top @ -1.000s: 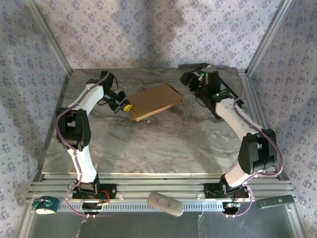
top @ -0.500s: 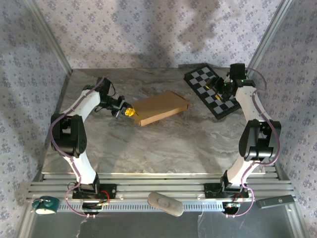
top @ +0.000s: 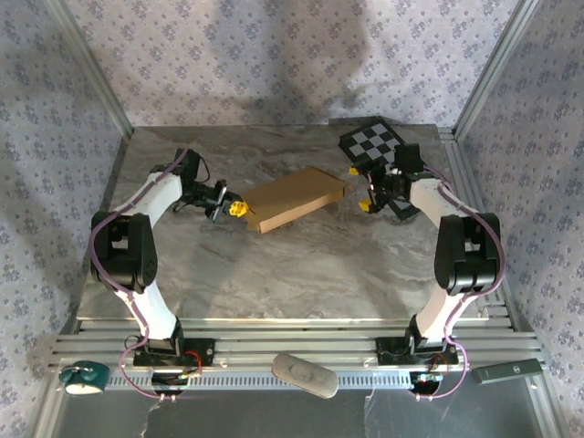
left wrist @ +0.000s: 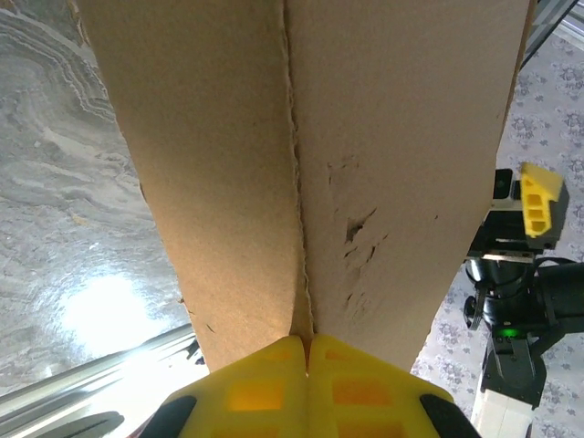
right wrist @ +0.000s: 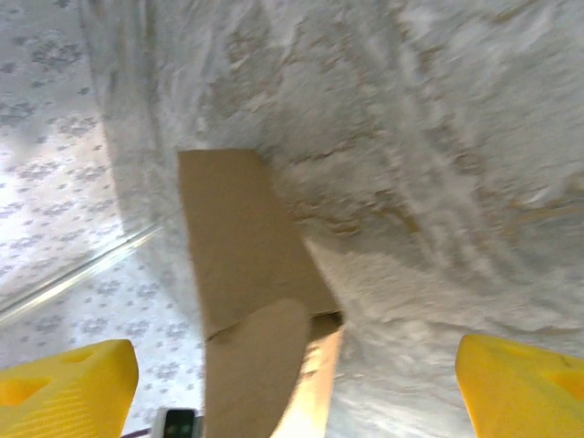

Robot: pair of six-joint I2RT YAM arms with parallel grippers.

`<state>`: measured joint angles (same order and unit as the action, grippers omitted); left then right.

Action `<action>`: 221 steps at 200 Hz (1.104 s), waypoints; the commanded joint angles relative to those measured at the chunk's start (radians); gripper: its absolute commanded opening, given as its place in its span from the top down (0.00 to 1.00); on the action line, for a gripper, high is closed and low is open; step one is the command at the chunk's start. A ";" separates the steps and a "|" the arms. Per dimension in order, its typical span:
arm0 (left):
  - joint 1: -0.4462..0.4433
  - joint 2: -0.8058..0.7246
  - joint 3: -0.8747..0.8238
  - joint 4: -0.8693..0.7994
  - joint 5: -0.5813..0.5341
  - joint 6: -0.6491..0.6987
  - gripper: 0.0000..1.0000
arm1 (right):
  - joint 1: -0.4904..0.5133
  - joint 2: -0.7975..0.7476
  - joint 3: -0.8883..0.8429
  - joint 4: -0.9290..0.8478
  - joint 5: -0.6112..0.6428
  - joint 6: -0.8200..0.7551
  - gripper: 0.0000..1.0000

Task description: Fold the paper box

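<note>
Top external: 1x paper box [top: 294,198], 1x checkerboard panel [top: 374,141]

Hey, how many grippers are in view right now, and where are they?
2. The left gripper is shut at the cardboard box's left end; the right gripper is open just off its right end.
</note>
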<state>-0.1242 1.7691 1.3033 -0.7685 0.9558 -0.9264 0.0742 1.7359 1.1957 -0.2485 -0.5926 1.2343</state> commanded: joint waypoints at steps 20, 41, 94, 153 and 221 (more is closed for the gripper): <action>0.007 -0.004 0.017 0.002 0.049 -0.077 1.00 | 0.027 0.067 0.029 0.119 -0.096 0.107 0.07; 0.008 -0.002 0.020 0.001 0.049 -0.075 1.00 | 0.056 0.108 0.035 0.153 -0.115 0.132 0.07; 0.008 0.003 0.022 0.007 0.049 -0.077 1.00 | 0.106 0.112 -0.030 0.230 -0.087 0.171 0.09; 0.008 0.004 0.025 0.007 0.048 -0.075 1.00 | 0.127 0.120 -0.058 0.292 -0.043 0.236 0.36; 0.014 -0.006 0.018 -0.003 0.043 -0.070 0.94 | 0.142 0.048 -0.036 0.200 0.083 0.270 0.52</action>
<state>-0.1238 1.7699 1.3033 -0.7540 0.9585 -0.9333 0.2115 1.8412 1.1404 0.0185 -0.5880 1.4635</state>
